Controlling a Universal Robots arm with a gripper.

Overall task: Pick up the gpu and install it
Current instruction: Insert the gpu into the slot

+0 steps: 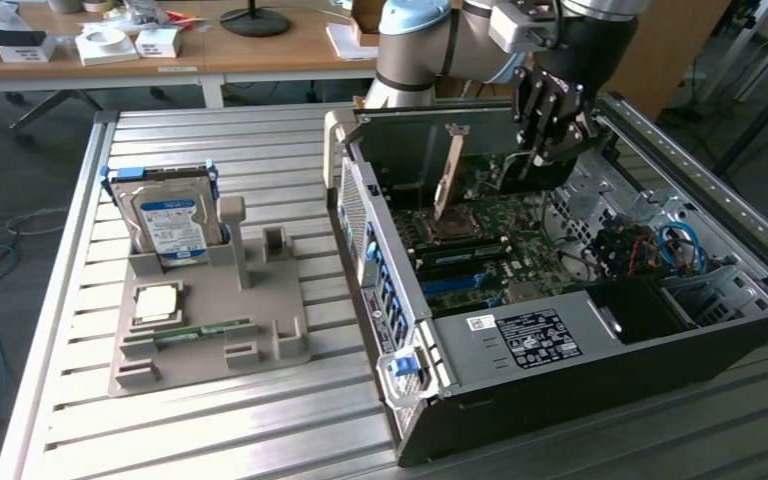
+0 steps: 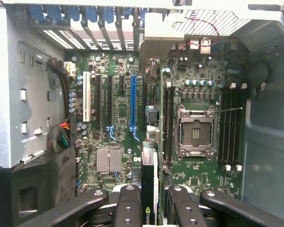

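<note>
gpu [image 2: 150,172] edge-on in the grasp of gripper [image 2: 152,193]; motherboard [image 2: 118,94] below

A silver-grey arm [image 1: 418,55] with a pale blue joint cap [image 1: 411,14] carries a black tool [image 1: 547,152] whose linked fingers [image 2: 128,210] show round pins.

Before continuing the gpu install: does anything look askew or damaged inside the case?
Nothing stands out. The gpu hangs straight in the gripper, edge-on and parallel to the blue slot.
</note>
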